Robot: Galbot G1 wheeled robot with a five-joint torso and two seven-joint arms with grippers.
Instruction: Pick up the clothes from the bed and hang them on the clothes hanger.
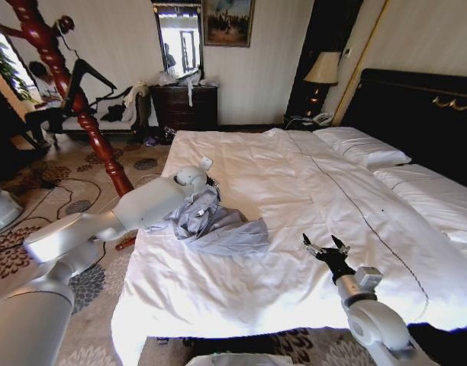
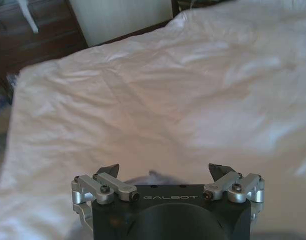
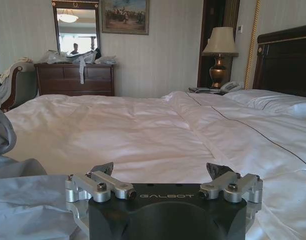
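White duvet is taking up pretty much everything on this bed, and the robot is parked at the near edge with both arms reaching over it.

Nearest is the right gripper, hovering low over bare duvet with its fingers spread wide, holding nothing. Its wrist view is showing the shirt lying just off to the side, so it's near the cloth but apart from it.

A bit further in, the left gripper is sitting right at the top of the bunched-up shirt, jaws splayed and not clamped on anything as far as the wrist view shows. A sliver of blue-grey cloth is peeking between the fingertips there.

Risk-wise, probably the big one is pinching the duvet along with the shirt, since that thin crinkly cloth is lying in a heap on soft bedding. Grabbing a random fold could also lift it as a tangled lump, which would make finding the collar or shoulders a pain.

Further back, a red wooden post is standing by the bed's left side, with a dresser and a lamp against the far wall. Can't spot a hanger for sure anywhere.
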